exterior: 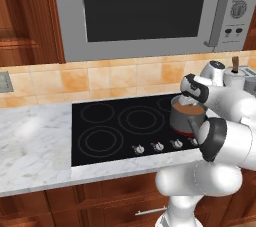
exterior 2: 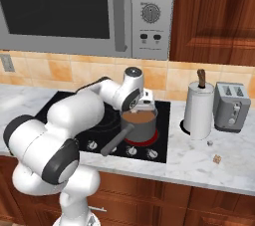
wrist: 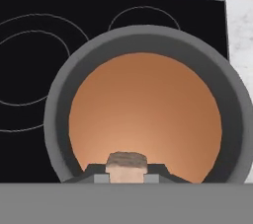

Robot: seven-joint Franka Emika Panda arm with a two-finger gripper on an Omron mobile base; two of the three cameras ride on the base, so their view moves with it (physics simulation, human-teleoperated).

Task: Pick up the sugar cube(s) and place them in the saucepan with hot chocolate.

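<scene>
open room above the saucepan; paper-towel roll stands well apart.

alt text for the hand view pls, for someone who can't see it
Looking down into a grey saucepan of brown hot chocolate on a black cooktop, with the gripper shut on a brownish sugar cube above the near rim. Marble counter shows at right.

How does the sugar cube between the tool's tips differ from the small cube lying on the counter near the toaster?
The held cube sits between the tool's tips above the saucepan of hot chocolate; the counter cube lies free on the marble, apart from the pan. The held cube hangs over the stove; the counter cube rests in front of the toaster. Both look small and brownish.
</scene>
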